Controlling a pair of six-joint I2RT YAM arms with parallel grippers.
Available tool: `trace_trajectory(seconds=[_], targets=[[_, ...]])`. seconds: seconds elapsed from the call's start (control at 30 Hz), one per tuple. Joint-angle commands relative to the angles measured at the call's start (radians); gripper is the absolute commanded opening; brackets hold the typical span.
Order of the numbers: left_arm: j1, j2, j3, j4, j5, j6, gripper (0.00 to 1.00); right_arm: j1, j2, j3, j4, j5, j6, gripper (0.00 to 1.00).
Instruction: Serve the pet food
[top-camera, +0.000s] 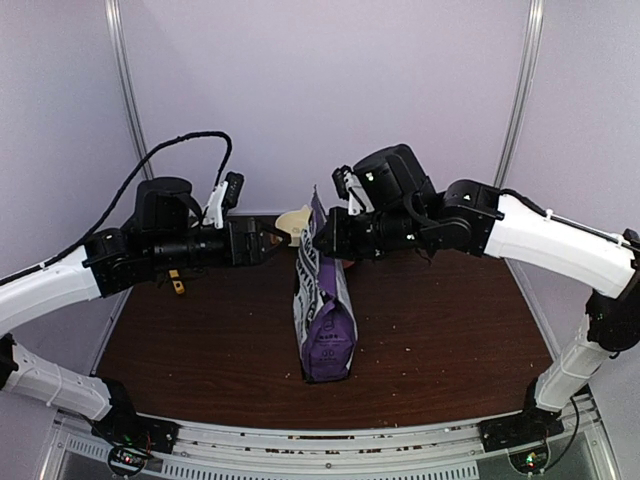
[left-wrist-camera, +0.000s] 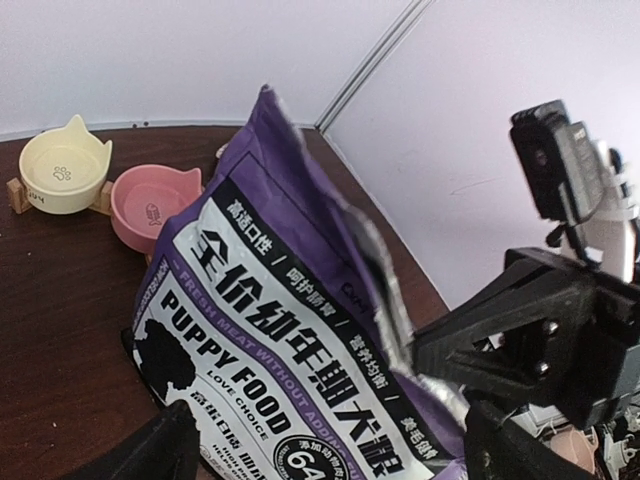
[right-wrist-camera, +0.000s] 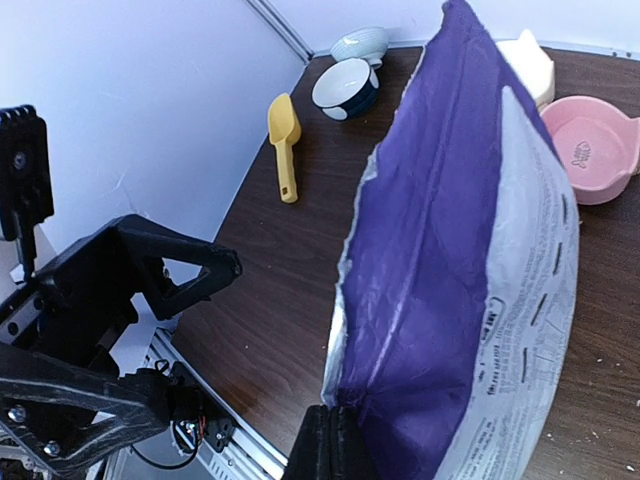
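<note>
Landmark: large purple PUPPY FOOD bag (top-camera: 327, 310) of crinkly plastic with a white label on its back. It stands upright about midway across the dark brown wooden table (top-camera: 450, 330). Its top is torn open and silver lining shows along the ragged edge.

Far left of the bag: small yellow plastic scoop (right-wrist-camera: 284, 140), lying flat on the table, well apart from the bag. Beyond the scoop, left-rear of the bag: round dark-blue-and-white bowl (right-wrist-camera: 345, 88), with a pale blue ribbed bowl (right-wrist-camera: 360, 43) just behind it, near the wall.

Left of the bag, level with its top: left pincer (top-camera: 272, 241). Its fingers are spread wide and hold nothing. The tips point at the bag, near it but not touching.

Behind the bag: cream cat-ear-shaped bowl (left-wrist-camera: 63, 172) and pink cat-ear-shaped bowl (left-wrist-camera: 152, 203), side by side. Cannot tell whether they touch. Each has a small printed motif inside.

At the bag's top edge, coming from its right: right pincer (top-camera: 312, 240), closed, pinching the torn upper rim of the bag. In the right wrist view its fingers (right-wrist-camera: 330, 450) are pressed together and the purple film runs down into them.

Kibble: hidden inside the bag, whose walls block any look in. Right of the bag, pale specks dot the table, too small to tell what they are.
</note>
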Motion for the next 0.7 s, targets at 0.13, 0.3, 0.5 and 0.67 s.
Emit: trace_trajectory(seconds=[0.13,0.3,0.5,0.67], targets=[[0.025,0.007,-0.017,0.169,0.092,-0.062,0.95,-0.014,-0.064,-0.218,0.311,-0.212,0.049,0.00],[0.029,0.024,-0.010,0.192,0.111,-0.072,0.92,-0.018,-0.126,-0.290,0.392,-0.190,0.063,0.00],[0.035,0.035,-0.002,0.188,0.119,-0.066,0.93,-0.023,-0.189,-0.331,0.416,-0.146,0.041,0.00],[0.035,0.081,0.033,0.209,0.161,-0.075,0.91,-0.025,-0.205,-0.348,0.432,-0.157,0.040,0.00]])
